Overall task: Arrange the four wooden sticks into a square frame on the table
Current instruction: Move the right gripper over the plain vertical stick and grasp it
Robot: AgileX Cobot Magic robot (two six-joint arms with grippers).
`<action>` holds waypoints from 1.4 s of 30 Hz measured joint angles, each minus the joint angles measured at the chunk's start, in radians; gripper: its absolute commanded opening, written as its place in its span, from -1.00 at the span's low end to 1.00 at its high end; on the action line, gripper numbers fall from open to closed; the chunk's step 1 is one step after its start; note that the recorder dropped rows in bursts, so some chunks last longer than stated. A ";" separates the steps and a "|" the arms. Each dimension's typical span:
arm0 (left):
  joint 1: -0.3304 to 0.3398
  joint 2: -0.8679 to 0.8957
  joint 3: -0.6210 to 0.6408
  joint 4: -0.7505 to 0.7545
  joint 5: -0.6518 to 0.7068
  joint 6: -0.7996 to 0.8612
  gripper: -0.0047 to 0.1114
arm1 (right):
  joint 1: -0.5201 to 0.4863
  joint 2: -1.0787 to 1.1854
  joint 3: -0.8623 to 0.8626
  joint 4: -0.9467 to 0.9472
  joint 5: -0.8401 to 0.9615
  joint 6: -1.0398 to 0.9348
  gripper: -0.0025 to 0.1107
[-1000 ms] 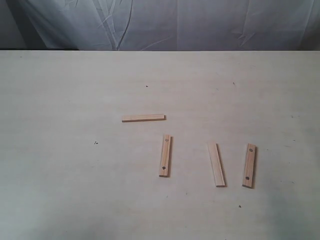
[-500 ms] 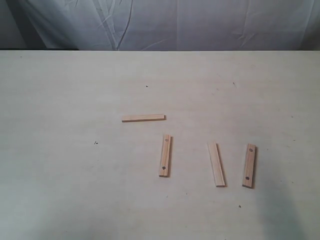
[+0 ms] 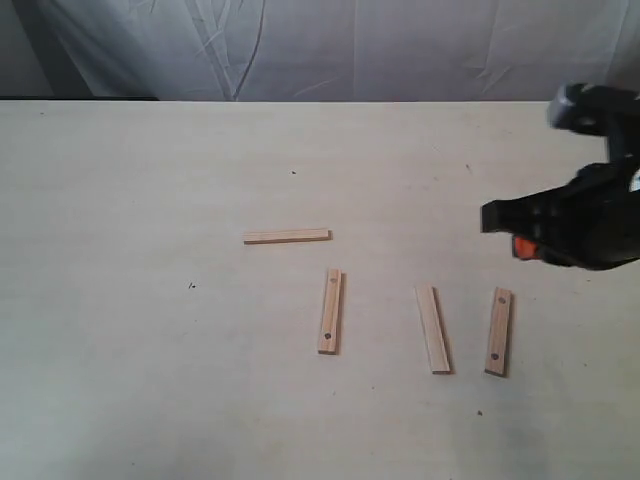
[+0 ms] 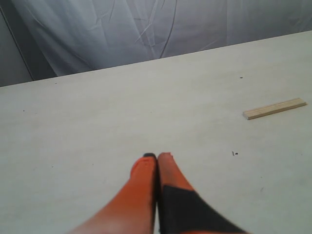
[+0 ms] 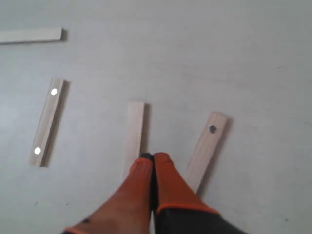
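Four pale wooden sticks lie apart on the table [image 3: 150,380]. A plain stick [image 3: 287,236] lies crosswise near the middle. Below it lie a holed stick [image 3: 330,311], a second plain stick [image 3: 434,329] and a second holed stick [image 3: 498,331]. In the right wrist view these are the crosswise stick [image 5: 30,35], the left holed stick [image 5: 47,122], the plain stick [image 5: 133,134] and the right holed stick [image 5: 207,146]. My right gripper [image 5: 153,156] is shut and empty, hovering above the two right sticks; its arm [image 3: 575,220] shows at the right edge. My left gripper [image 4: 157,156] is shut and empty, with the crosswise stick [image 4: 274,108] far off.
A wrinkled grey-white cloth [image 3: 330,45] hangs behind the table's far edge. Tiny dark specks [image 3: 191,285] dot the surface.
The right arm has come into the exterior view from the right edge, above the rightmost stick. The sticks have not moved.
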 measured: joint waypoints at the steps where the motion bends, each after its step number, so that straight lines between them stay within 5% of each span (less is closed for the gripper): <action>1: 0.000 0.000 0.000 0.000 0.000 0.000 -0.92 | 0.035 0.048 -0.014 0.000 -0.002 0.004 -0.97; 13: 0.000 0.000 0.000 0.000 0.000 0.000 -0.92 | 0.249 0.359 -0.175 -0.113 0.008 0.239 -0.94; 20: 0.000 0.000 0.000 0.000 0.000 0.000 -0.92 | 0.258 0.444 -0.186 -0.146 0.041 0.311 -0.16; 37: 0.000 0.000 0.000 0.000 0.000 0.000 -0.92 | 0.262 0.550 -0.186 -0.281 -0.006 0.506 -0.21; 42: 0.000 0.000 0.000 0.000 0.000 0.000 -0.92 | 0.262 0.570 -0.187 -0.281 -0.006 0.508 -0.55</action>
